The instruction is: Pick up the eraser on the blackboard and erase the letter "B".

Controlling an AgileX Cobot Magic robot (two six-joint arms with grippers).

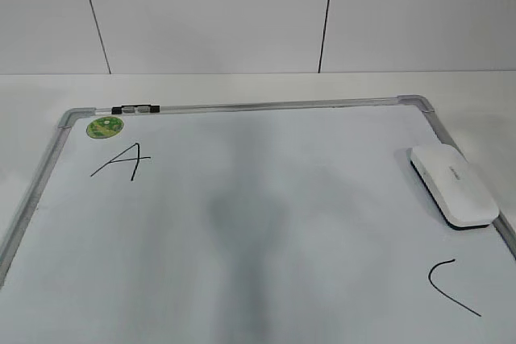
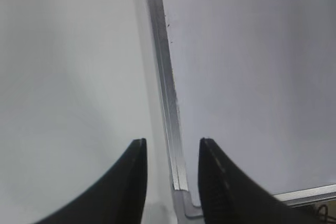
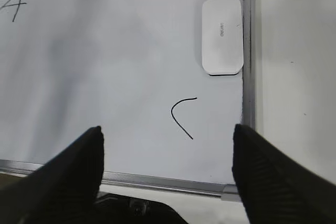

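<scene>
The large white dry-erase blackboard [image 1: 266, 223] with a grey metal frame lies flat on a white table [image 1: 242, 86]. On it rests the eraser [image 1: 453, 185], a flat white plastic block with rounded corners and a dark underside, close to the right frame rail, near the far right corner. In the right wrist view the eraser [image 3: 222, 35] lies just beside the rail, with small grey print on its top that is too small to read.

A thin black hand-drawn letter "A" [image 1: 125, 160] stands near the far left corner, just below a round green sticker [image 1: 104, 126]. A small black-and-clear marker [image 1: 135, 108] lies on the far frame rail, above the sticker. A black curved line [image 1: 451, 283] like a "C" is drawn near the right side, closer to the camera than the eraser and well apart from it. The middle of the board has a grey reflection. No letter "B" can be made out in any view.

The left gripper [image 2: 171, 148] hovers above the board's left rail near a corner cap; its two dark fingers are moderately parted and hold nothing. The right gripper [image 3: 168, 135] is spread wide above the near edge of the board, and it holds nothing. In the left wrist view the lettering is cut off at the top edge. Neither arm appears in the exterior view.
</scene>
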